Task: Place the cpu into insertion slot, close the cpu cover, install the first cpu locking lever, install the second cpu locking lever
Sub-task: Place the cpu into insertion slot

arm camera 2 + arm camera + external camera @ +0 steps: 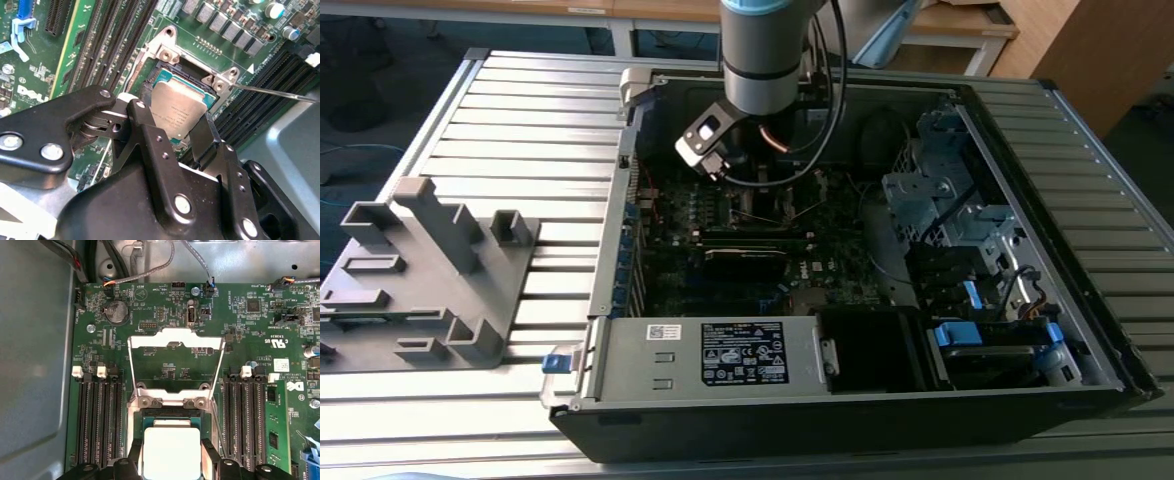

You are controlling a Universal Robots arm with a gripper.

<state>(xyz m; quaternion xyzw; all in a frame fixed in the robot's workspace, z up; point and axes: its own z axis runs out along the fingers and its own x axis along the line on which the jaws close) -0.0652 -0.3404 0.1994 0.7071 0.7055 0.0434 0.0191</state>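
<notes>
The cpu [182, 112] sits between the gripper's [180, 125] two black fingers [150, 135], which pinch it by opposite edges directly over the socket [187, 70]. Its dull silver top faces up. It is low in the socket opening, but whether it is fully seated I cannot tell, so I judge the first step to be in hand, not finished.

The cpu cover [150, 341] is swung wide open in the first wrist view, lying back over the green motherboard [250, 330] on the far side of its hinge from the chip — not yet closed. One thin locking lever [275, 92] stands free of the socket frame, unlatched; the other lever I cannot pick out. Closing the cover and setting both levers are left to do.

Rows of dark memory slots [97, 415] flank the socket on both sides. In the upper centre of the exterior view the arm [761, 50] reaches down into the open computer case [827, 420].
</notes>
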